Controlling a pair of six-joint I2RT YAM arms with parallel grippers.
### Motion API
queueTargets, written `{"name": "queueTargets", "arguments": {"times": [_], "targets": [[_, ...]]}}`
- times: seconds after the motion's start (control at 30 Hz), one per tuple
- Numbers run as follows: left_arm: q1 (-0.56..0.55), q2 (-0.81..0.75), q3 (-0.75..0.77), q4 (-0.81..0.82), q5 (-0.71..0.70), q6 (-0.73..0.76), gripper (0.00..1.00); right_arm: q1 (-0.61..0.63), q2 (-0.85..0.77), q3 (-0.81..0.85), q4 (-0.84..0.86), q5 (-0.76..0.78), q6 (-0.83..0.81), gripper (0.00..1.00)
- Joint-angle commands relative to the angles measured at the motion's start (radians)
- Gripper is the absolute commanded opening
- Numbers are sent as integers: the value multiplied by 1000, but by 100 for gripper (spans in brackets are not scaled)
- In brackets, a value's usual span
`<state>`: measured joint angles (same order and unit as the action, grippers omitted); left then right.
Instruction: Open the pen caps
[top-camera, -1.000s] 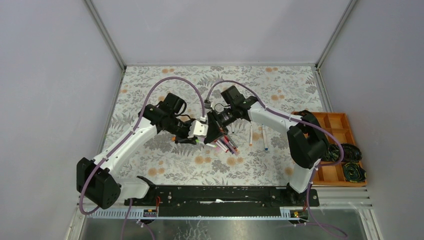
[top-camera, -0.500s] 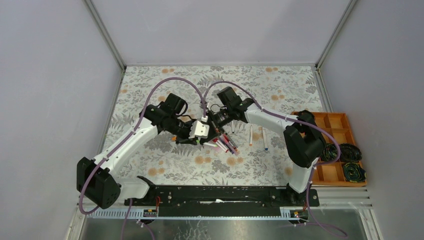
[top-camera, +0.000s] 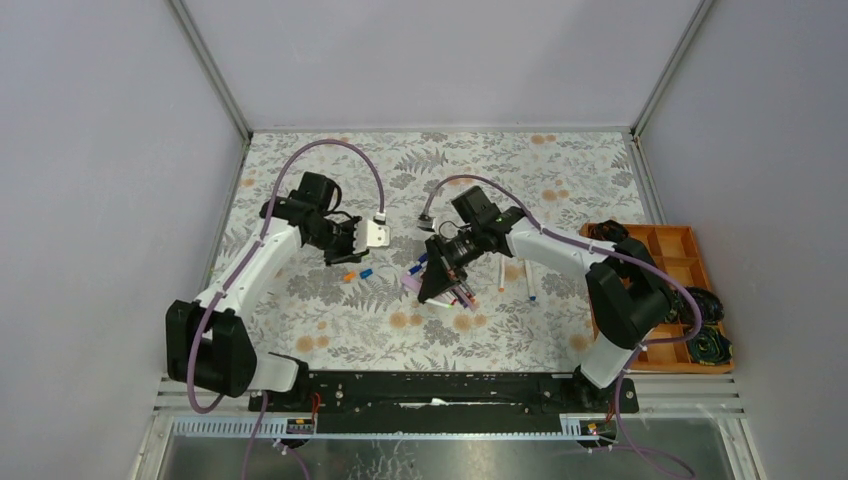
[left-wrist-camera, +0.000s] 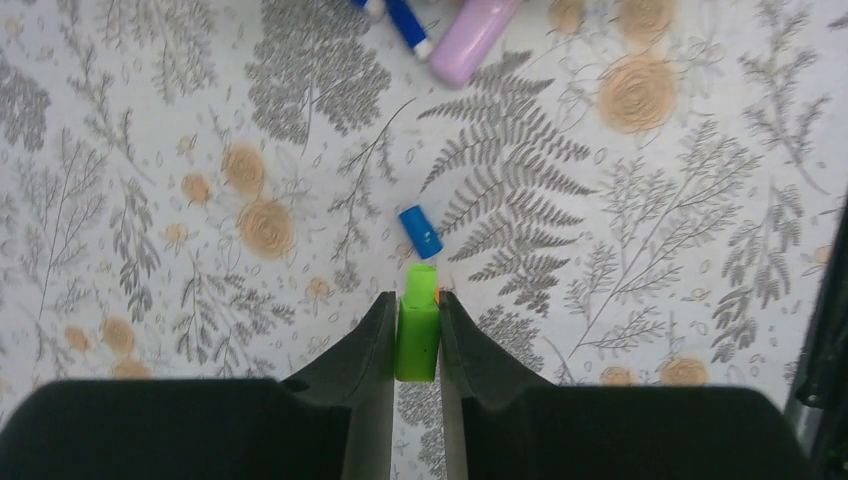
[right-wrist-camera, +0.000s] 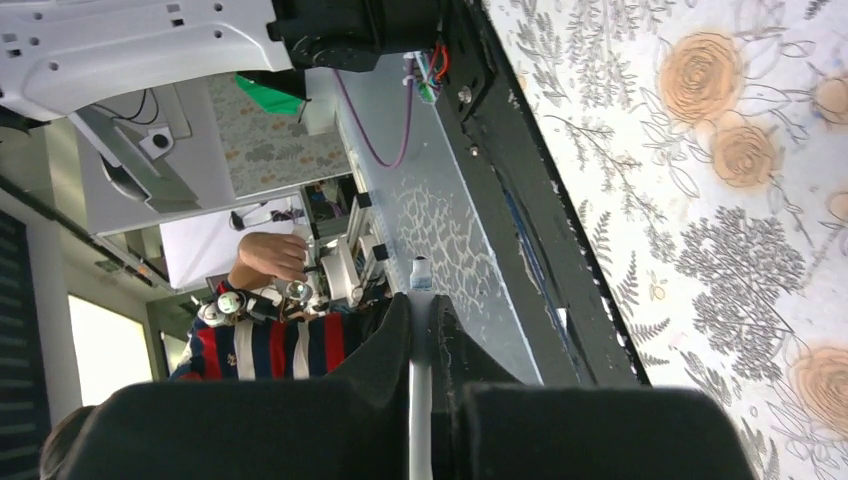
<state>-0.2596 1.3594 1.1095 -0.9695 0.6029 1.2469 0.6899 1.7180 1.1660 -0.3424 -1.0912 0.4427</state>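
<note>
The left fingers (left-wrist-camera: 372, 345) are pinching a green cap (left-wrist-camera: 417, 330) over the table (left-wrist-camera: 150, 120), well apart from the pens (top-camera: 462, 292) lying heaped mid-table. A blue cap (left-wrist-camera: 421, 231) is lying loose just beyond it, with what is probably an orange cap (top-camera: 348, 276) near it. The right fingers (right-wrist-camera: 393, 345) are clamping tight on a white pen (right-wrist-camera: 420, 385) by its barrel, its tip pointing toward the table's near edge.

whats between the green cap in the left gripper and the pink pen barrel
A loose blue cap lies on the floral cloth just past the green cap; the left wrist view shows it.
</note>
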Motion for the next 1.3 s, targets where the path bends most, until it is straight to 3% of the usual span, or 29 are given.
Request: {"name": "queueTargets", "arguments": {"times": [0.0, 0.1, 0.3, 0.4, 0.5, 0.73, 0.87, 1.03, 1.13, 1.2, 1.27], "targets": [[46, 18, -4, 84, -46, 59, 0, -36, -59, -9, -83, 54, -50, 0], [49, 37, -68, 220, -64, -27, 0, -94, -86, -5, -145, 269, -50, 0], [78, 176, -116, 402, -100, -188, 0, -192, -188, -51, -226, 950, 11, 0], [110, 240, -107, 434, -100, -232, 3, -206, -229, -101, -218, 1163, 23, 0], [132, 289, -96, 452, -90, -265, 11, -217, -228, -142, -190, 1327, 28, 0], [135, 344, -106, 465, -76, -298, 35, -223, -120, -166, -103, 1452, 44, 0], [135, 370, -106, 464, -79, -310, 43, -223, -65, -152, -69, 1463, 34, 0], [135, 353, -69, 394, -34, -312, 54, -222, -40, -158, -41, 1475, 32, 17], [140, 318, -12, 317, 23, -324, 72, -222, -34, -164, -34, 1458, 25, 27], [146, 293, 40, 249, 64, -331, 92, -222, -37, -162, -38, 1450, 21, 33], [154, 266, 103, 192, 90, -360, 98, -222, -52, -157, -44, 1440, 21, 37]]}}
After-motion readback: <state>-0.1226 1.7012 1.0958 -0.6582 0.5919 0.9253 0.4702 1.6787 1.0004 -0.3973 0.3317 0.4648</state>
